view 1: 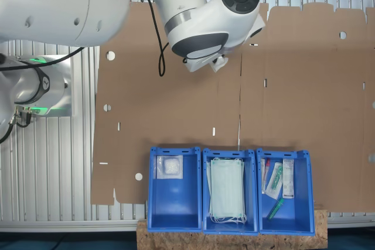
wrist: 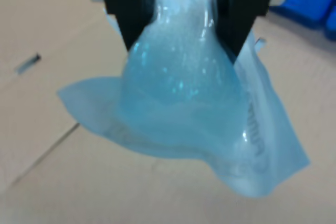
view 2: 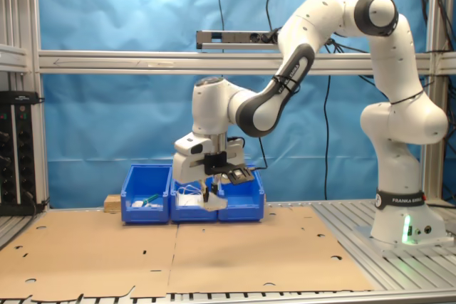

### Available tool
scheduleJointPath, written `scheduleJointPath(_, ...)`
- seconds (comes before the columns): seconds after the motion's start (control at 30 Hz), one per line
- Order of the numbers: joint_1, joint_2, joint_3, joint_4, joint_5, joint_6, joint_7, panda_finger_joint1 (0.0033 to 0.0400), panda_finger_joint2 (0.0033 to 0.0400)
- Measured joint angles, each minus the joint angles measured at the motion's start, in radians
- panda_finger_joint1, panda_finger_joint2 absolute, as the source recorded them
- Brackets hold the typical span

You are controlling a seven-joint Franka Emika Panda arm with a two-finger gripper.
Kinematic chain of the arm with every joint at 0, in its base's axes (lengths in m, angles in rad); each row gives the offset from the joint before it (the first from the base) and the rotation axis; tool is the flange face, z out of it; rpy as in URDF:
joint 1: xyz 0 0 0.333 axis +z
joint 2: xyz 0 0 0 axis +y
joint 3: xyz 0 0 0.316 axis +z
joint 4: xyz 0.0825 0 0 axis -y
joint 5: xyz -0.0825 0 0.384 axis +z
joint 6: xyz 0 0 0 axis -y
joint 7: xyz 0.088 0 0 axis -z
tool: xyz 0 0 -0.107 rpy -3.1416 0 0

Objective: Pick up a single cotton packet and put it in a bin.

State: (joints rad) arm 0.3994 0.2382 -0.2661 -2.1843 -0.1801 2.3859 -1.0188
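Glossy white rounded arm [view 2: 388, 105] with dark grey joint bands, black cables along it, a green-lit base, and a black-fingered claw [wrist: 181, 19].

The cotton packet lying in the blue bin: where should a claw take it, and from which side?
Probably from straight above. The packet lies flat in a corner of the bin, with walls close on two sides, so pinch its padded middle, not the thin edges. The claw holds a second packet.
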Motion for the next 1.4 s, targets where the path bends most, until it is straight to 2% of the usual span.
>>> scheduleJointPath(0.17, 0.000, -0.074, -0.022, -0.010, -0.018, -0.048, 0.000, 0.0075, 0.0075)
scheduleJointPath(0.33, -0.003, -0.162, -0.062, -0.041, -0.057, -0.092, 0.000, 0.0075, 0.0075)
scheduleJointPath(0.4, -0.008, -0.209, -0.091, -0.065, -0.091, -0.113, 0.000, 0.0075, 0.0075)
scheduleJointPath(0.6, -0.024, -0.279, -0.162, -0.100, -0.173, -0.146, 0.000, 0.0075, 0.0075)
scheduleJointPath(1.13, -0.058, -0.321, -0.417, -0.102, -0.343, -0.180, 0.000, 0.0075, 0.0075)
scheduleJointPath(1.4, -0.068, -0.328, -0.520, -0.103, -0.399, -0.173, 0.000, 0.0075, 0.0075)
